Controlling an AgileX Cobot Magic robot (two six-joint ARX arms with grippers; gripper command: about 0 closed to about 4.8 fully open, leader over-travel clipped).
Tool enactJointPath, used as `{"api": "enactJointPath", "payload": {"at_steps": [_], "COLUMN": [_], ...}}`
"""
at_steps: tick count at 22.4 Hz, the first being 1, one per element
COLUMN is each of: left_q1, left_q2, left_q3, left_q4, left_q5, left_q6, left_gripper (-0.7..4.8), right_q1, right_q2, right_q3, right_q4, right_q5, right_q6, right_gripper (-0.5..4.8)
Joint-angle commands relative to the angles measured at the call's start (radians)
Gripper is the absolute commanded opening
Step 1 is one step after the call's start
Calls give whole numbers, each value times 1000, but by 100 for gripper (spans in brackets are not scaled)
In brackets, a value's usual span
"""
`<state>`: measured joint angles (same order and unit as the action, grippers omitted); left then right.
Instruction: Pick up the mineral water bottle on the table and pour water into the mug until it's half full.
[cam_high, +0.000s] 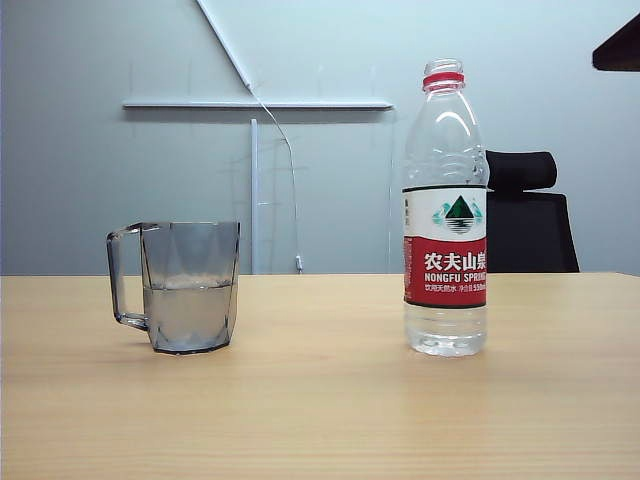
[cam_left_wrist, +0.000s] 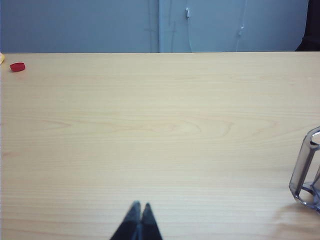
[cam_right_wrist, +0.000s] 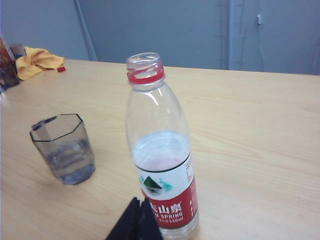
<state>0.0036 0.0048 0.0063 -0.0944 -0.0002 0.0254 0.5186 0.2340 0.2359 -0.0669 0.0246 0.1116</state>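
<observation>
Two task items stand upright on the table (cam_high: 320, 400) in the exterior view: the mug (cam_high: 188, 288) at 9 o'clock, about half full of water (cam_high: 190, 315), and the uncapped mineral water bottle (cam_high: 446, 215) at 3 o'clock, well apart. The right gripper's tip shows at the top right edge.

Left wrist view: left gripper (cam_left_wrist: 140, 212) low over bare wood, jaws pressed together, holding nothing. Mug handle at the frame edge. Small red object (cam_left_wrist: 17, 66) near the far table edge.

Right wrist view: right gripper (cam_right_wrist: 139, 209) closed, empty, tips still well short of the bottle. Yellow cloth (cam_right_wrist: 37, 60) far off.
</observation>
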Motion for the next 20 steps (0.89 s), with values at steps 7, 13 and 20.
{"api": "enactJointPath", "payload": {"at_steps": [7,13,20], "left_q1": [0,0,0], "left_q2": [1,1,1], "left_q3": [3,3,3], "left_q4": [4,5,5], "left_q5": [4,3,3], "left_q6": [-3,-3,-3], "left_gripper": [-2,-2,-2], "right_q1": [1,1,1], "right_q2": [-89,-89,-89], "right_q3": [3,3,3], "right_q4": [-62,-64,-64], "right_q5": [86,86,86], "right_q6": [1,1,1], "right_gripper": [-5,-5,-5]}}
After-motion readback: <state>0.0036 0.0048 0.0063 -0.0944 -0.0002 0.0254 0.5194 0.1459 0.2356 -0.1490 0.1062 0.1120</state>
